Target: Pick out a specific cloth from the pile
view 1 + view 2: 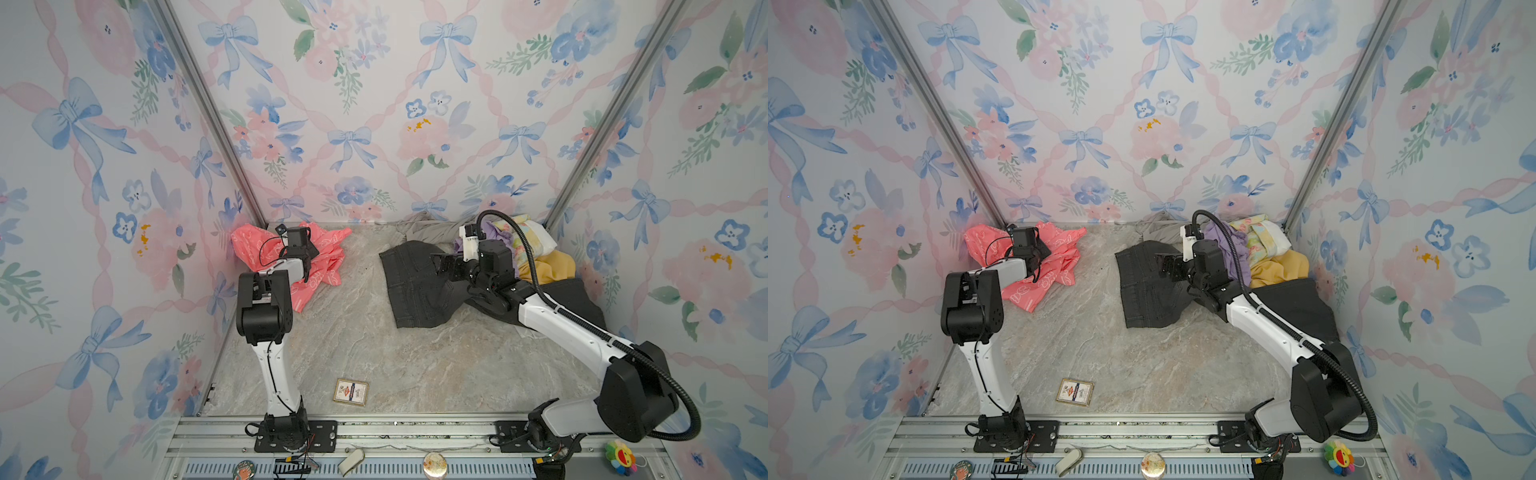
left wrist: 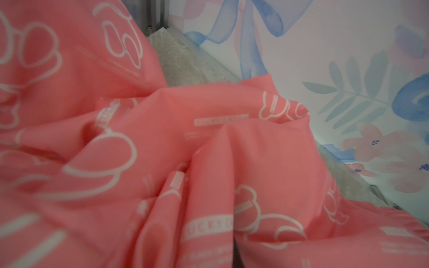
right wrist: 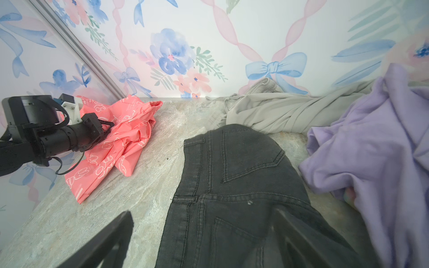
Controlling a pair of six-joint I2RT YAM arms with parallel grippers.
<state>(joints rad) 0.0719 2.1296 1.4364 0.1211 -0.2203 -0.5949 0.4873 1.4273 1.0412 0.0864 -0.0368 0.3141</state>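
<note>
Cloth (image 1: 328, 249) bunched at far-left corner of bench (image 1: 374, 353), well apart from pile (image 1: 540, 266) at far-right corner. Left gripper (image 1: 306, 268) pressed together, pinching cloth fold. Right gripper (image 1: 445, 266) spread wide over black jeans (image 1: 415, 291), holding nothing. We judge separation done, drop-off in hand. Next likely needs: release left pinch, lift clear without snagging fabric.

Open marble table (image 1: 353, 345) down the middle; pink cloth (image 1: 328, 253) fills the far left corner, clothes pile (image 1: 415, 282) the far right, small card (image 1: 351, 392) near the front edge
</note>
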